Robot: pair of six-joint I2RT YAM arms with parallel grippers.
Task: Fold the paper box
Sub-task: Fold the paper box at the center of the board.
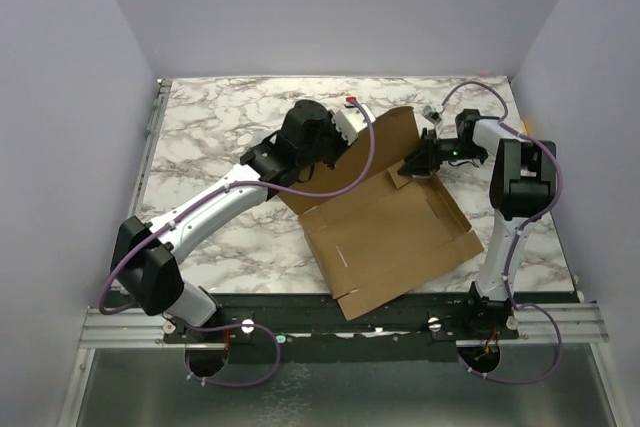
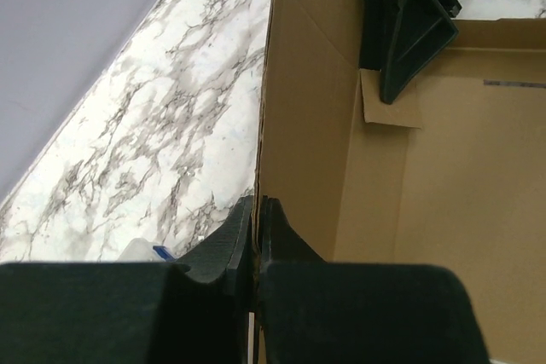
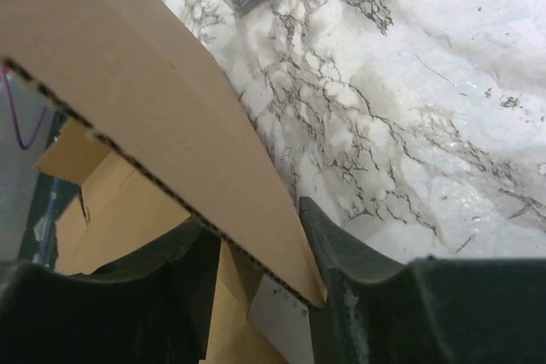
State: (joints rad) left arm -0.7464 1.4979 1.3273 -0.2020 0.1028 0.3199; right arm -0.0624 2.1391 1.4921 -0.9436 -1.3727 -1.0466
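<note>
On the marble table point(image 1: 220, 147), toward its near right side, your paper box point(image 1: 390, 237) lies open, base flat and far wall raised. Your left gripper point(image 2: 256, 208) is clamped on the edge of that raised wall. Your right gripper point(image 3: 256, 228) stands with jaws apart, straddling the edge of a cardboard panel at the box's far right corner. A small clear case point(image 1: 432, 110) sits near the middle of the table's far edge.
</note>
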